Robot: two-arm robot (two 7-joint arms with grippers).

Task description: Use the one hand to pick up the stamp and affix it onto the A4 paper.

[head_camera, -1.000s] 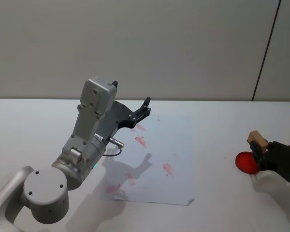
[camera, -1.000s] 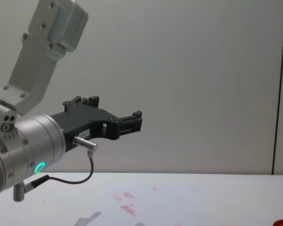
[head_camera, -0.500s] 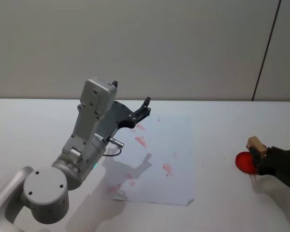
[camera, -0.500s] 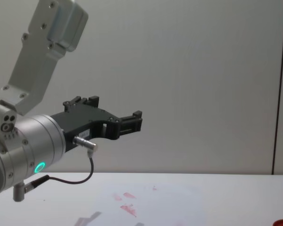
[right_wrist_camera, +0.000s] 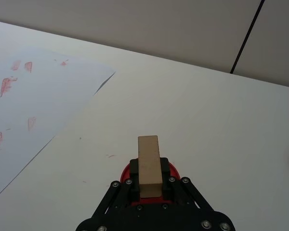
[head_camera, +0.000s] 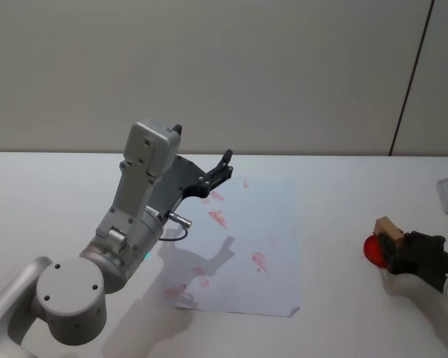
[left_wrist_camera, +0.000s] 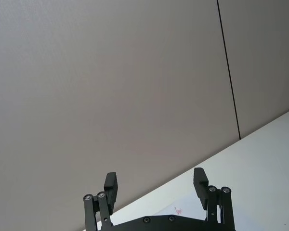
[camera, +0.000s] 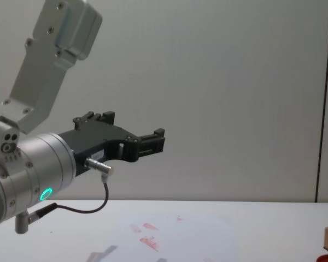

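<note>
- No brand or readable writing shows on anything, only a small white label on the left gripper.
- The stamp is a small, plain, light tan wooden block, longer than wide, with smooth unmarked faces.
- The right gripper has its black fingers closed against the stamp's two long sides, with the block's far end sticking out past them.
- Under the stamp sits a round red pad, well to the right of the paper, on the white table.
- The paper is a thin white sheet lying flat at the table's middle, bearing several small red-pink ink marks.
- The left gripper hangs in the air above the paper's far left part, its two black fingers spread wide with nothing between them.
</note>
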